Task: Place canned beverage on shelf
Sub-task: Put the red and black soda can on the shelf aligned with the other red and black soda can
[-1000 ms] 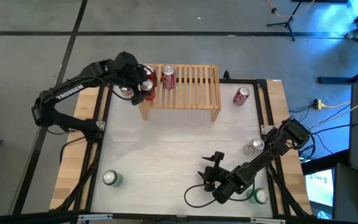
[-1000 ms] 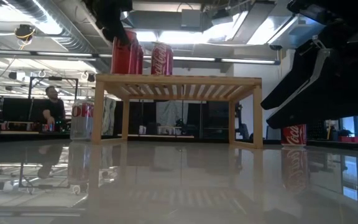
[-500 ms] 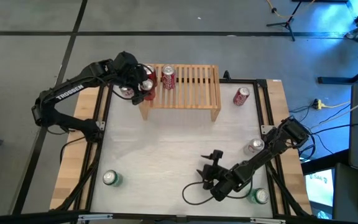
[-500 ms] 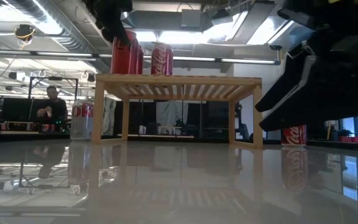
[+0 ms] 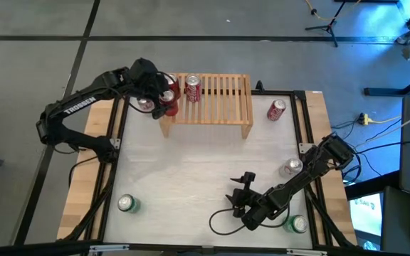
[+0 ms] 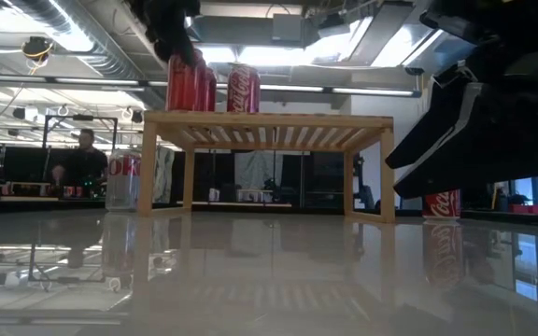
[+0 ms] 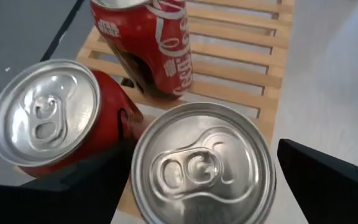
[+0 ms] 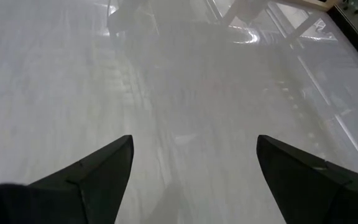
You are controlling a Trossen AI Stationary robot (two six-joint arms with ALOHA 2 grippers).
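The pale wooden shelf [image 5: 216, 105] stands at the table's far side. A red can [image 5: 192, 89] stands on its slats. At the shelf's left end a second can [image 7: 204, 165] stands upright on the slats [image 6: 187, 82]. My left gripper [image 5: 164, 99] is open, with one finger on each side of this can, coming from above and the left. A third can [image 7: 45, 118] stands on the table just left of the shelf. My right gripper [image 8: 191, 162] hovers open over bare table near the front, right of the middle [image 5: 244, 188].
A red can [image 5: 277, 109] stands right of the shelf and a silver-topped can [image 5: 291, 168] by the right edge. Green cans stand at the front left [image 5: 127, 205] and front right [image 5: 298, 224]. A black cable [image 5: 223, 222] loops beside my right arm.
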